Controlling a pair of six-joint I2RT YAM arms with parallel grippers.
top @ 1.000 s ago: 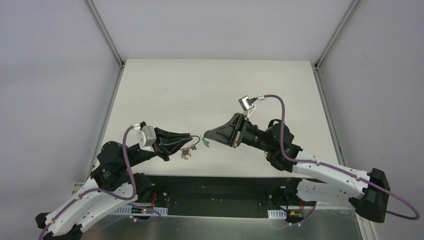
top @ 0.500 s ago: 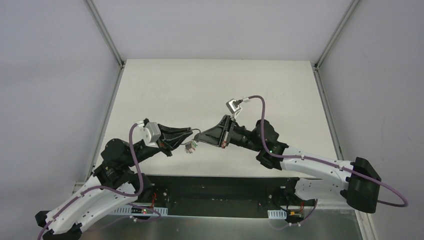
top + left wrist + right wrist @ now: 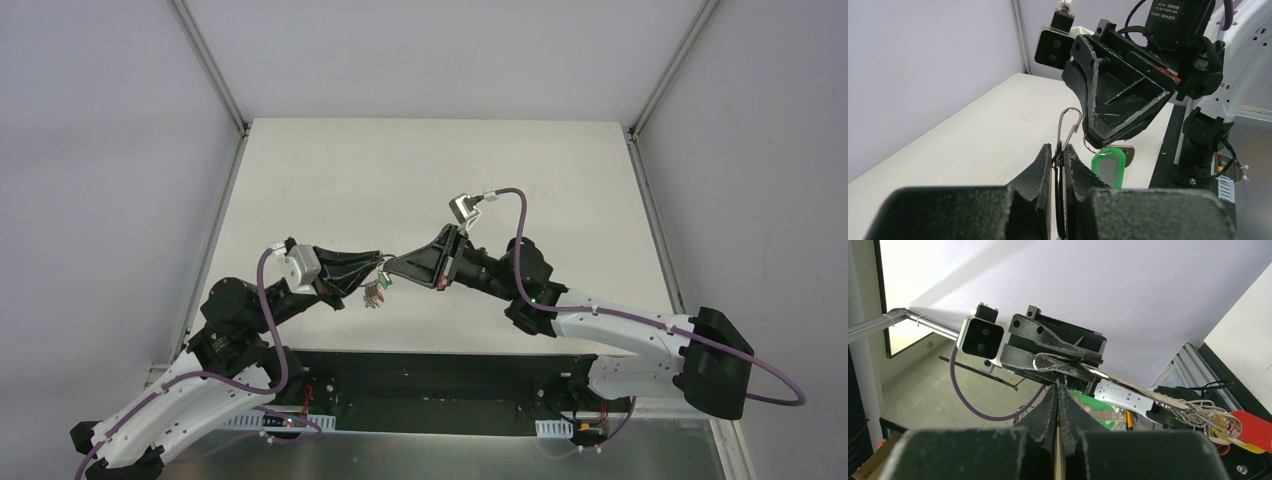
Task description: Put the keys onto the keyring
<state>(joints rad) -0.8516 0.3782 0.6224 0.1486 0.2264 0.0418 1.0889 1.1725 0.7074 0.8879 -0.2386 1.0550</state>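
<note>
My left gripper (image 3: pixel 379 264) is shut on the keyring (image 3: pixel 1072 109), a thin wire clip joined to a dark ring that stands up between its fingertips (image 3: pixel 1047 157). A bunch of keys (image 3: pixel 376 293) hangs below it; the right wrist view shows red and yellow heads (image 3: pixel 1248 429) among them. My right gripper (image 3: pixel 393 266) is shut on the small ring of the green-headed key (image 3: pixel 1108 167), which dangles under its tip. That tip sits just right of the wire clip, almost touching it. Both grippers meet in the air above the table's near edge.
The white table (image 3: pixel 420 180) stretches away behind the grippers, with metal frame posts at its far corners. The black base plate (image 3: pixel 430 375) and the arm mounts lie under the near edge. The right arm's purple cable (image 3: pixel 515 215) loops above its wrist.
My right gripper has moved left with the green key until its tip meets the left gripper. The left gripper has moved a little toward the table's far side with the keyring.
</note>
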